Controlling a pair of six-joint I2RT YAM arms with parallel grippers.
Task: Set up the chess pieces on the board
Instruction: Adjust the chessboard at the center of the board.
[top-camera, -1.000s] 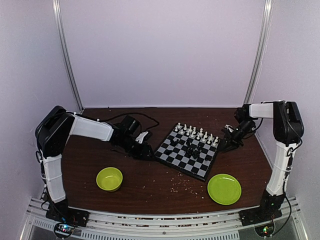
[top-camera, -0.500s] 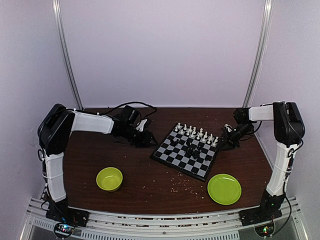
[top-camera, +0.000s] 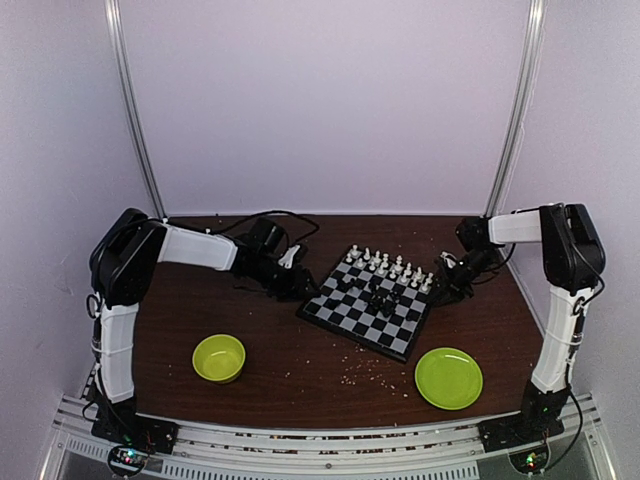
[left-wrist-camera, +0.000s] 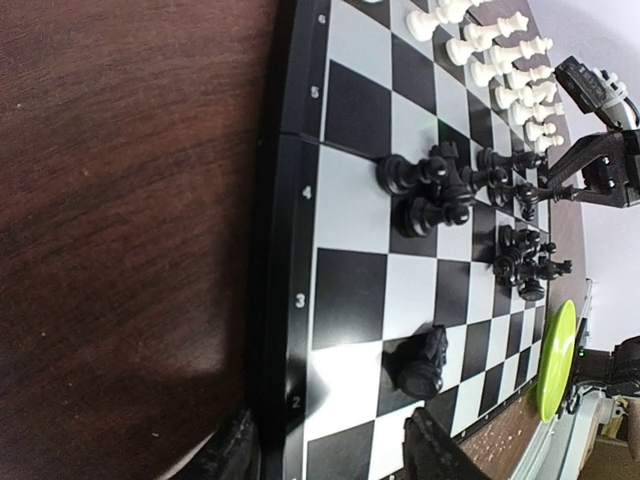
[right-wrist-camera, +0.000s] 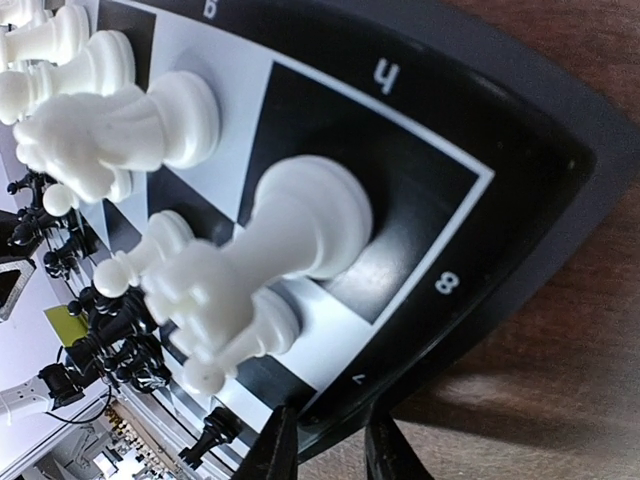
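The board (top-camera: 340, 312) lies askew in the middle of the table. White chess pieces (top-camera: 385, 264) stand in rows along its far edge, and black chess pieces (top-camera: 378, 291) are bunched near its middle. My left gripper (top-camera: 300, 283) is open at the board's left edge. In the left wrist view (left-wrist-camera: 335, 455) its fingers straddle the rim near a black piece (left-wrist-camera: 420, 362) lying on its side. My right gripper (top-camera: 445, 284) is at the board's right corner. In the right wrist view (right-wrist-camera: 330, 450) it is shut on the rim, beside tall white pieces (right-wrist-camera: 290, 230).
A green bowl (top-camera: 218, 357) sits front left and a round green plate (top-camera: 448, 378) front right. Crumbs are scattered on the brown table (top-camera: 300, 370) in front of the board. Cables trail behind the left arm.
The board has slid left and turned a little. Both grippers moved with it, the right one leftward at the corner, the left one up and toward the far side.
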